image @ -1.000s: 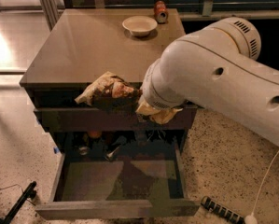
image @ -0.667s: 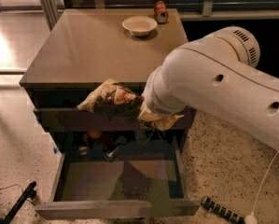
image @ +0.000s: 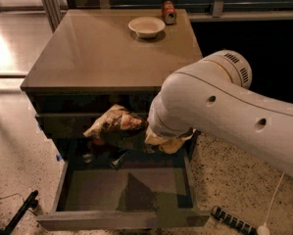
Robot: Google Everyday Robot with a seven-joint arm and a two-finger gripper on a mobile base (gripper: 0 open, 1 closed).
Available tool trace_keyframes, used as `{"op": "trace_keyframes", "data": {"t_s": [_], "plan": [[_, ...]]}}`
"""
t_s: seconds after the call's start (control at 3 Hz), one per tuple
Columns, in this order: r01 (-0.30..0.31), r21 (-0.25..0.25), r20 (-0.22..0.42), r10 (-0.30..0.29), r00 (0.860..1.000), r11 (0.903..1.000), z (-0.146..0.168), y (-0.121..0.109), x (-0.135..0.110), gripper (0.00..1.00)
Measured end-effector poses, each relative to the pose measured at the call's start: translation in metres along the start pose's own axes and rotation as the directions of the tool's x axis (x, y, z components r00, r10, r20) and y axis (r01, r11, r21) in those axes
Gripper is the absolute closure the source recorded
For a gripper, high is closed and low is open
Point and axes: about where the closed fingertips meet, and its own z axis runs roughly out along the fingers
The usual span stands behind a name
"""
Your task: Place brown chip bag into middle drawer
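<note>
Holding the crumpled dark-brown foil chip bag (image: 117, 125) clamped in my gripper (image: 147, 131), I fear it snagging the grey drawer front (image: 62, 124) above the open grey-brown middle drawer (image: 111, 192).

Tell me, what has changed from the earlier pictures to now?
The pincer, at the arm's end above the open middle drawer, has carried the brown chip bag lower, toward the drawer. It still holds the bag. Drawer, white bowl and can stayed put.
</note>
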Motion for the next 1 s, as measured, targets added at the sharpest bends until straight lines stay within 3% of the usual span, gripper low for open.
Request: {"op": "trace_keyframes", "data": {"t_s": [0.67, 1.0], "plan": [[-0.005, -0.013, 0.015, 0.005, 1.000, 0.9999, 0.012, -0.001, 0.000, 1.00], [-0.014, -0.033, 0.035, 0.015, 0.999, 0.9994, 0.040, -0.007, -0.001, 1.00]]}}
